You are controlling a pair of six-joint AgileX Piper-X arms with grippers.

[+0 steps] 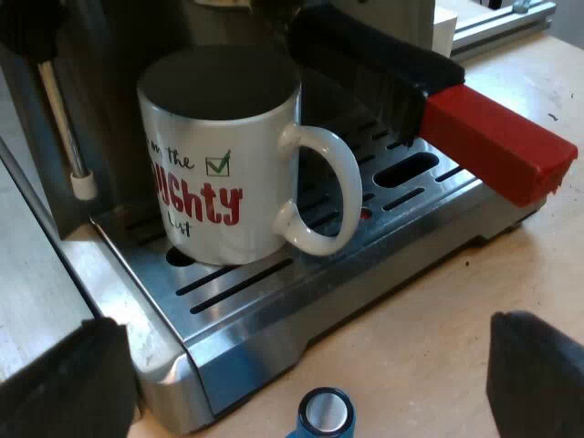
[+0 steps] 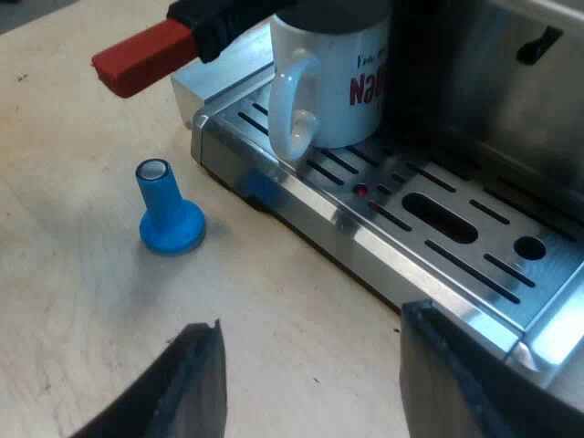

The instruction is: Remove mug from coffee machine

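A white mug with red lettering stands on the espresso machine's slotted metal drip tray, its handle turned outward. The same mug stands under the machine's front. My left gripper is open, a short way off the tray in front of the mug, with nothing between its fingers. My right gripper is open too, low over the wooden table beside the drip tray, holding nothing.
The holder's dark handle with its red end juts out from the machine's front just above the mug; the red end reaches over the table. A blue tamper stands upright on the table near the tray; the tamper is below the left gripper.
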